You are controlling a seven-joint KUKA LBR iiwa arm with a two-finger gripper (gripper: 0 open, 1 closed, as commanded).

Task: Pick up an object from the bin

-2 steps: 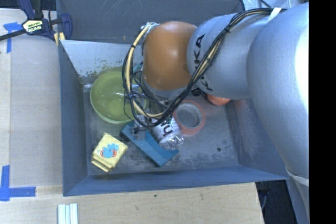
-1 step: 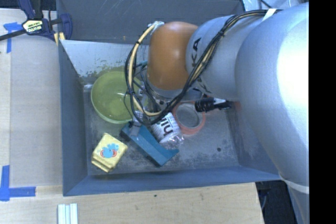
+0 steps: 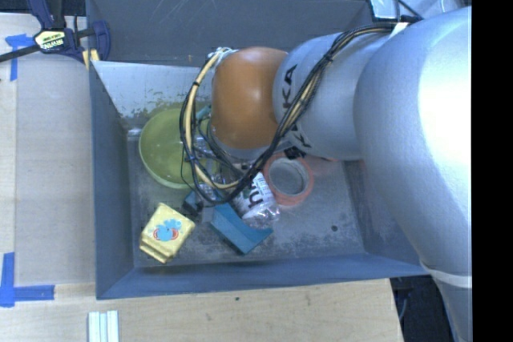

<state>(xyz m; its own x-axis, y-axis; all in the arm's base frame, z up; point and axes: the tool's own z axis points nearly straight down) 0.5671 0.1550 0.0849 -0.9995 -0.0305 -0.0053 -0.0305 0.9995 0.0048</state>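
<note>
Place: robotics lab | evidence: KUKA arm (image 3: pixel 385 92), grey metal bin (image 3: pixel 108 172), cables (image 3: pixel 190 116)

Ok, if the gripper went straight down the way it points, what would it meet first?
Probably the bin floor, in the gap between the green bowl and the blue block; the gripper hangs over that gap, though depth is unclear and it might clip the bowl's rim.
</note>
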